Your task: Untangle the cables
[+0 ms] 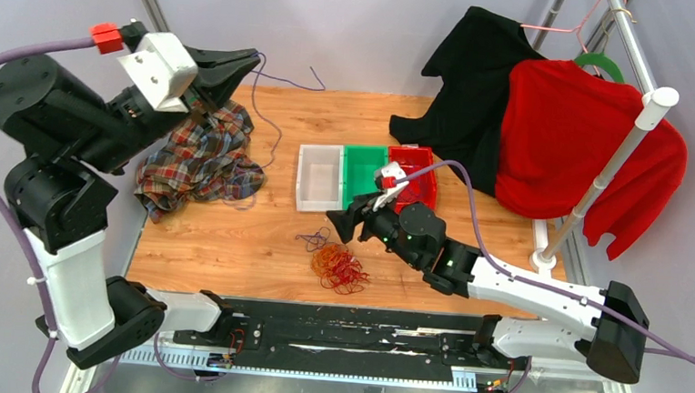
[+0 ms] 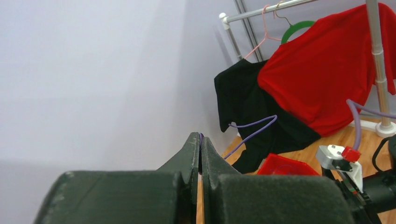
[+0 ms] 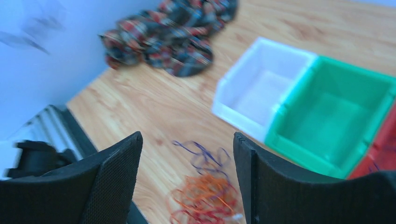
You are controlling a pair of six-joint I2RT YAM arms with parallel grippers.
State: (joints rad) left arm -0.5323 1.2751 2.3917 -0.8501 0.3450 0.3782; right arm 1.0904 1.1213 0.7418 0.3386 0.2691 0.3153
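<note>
A tangle of thin red and orange cables (image 1: 339,269) lies on the wooden table near the front edge, with a few dark purple strands (image 1: 312,241) at its far left side. My right gripper (image 1: 337,225) is open and empty, hovering well above and behind the tangle. The right wrist view shows the tangle (image 3: 205,198) and the purple strands (image 3: 203,156) between the open fingers (image 3: 116,172). My left gripper (image 1: 247,61) is raised high at the back left, shut on one long purple cable (image 1: 267,110) that hangs to the table. In the left wrist view the cable (image 2: 252,128) trails from the pinched tips (image 2: 201,136).
A white bin (image 1: 321,149), a green bin (image 1: 365,149) and a red bin (image 1: 412,151) stand in a row mid-table. A plaid cloth (image 1: 202,160) lies at the back left. A black garment (image 1: 474,86) and a red shirt (image 1: 571,137) hang on a rack (image 1: 620,149) at the right.
</note>
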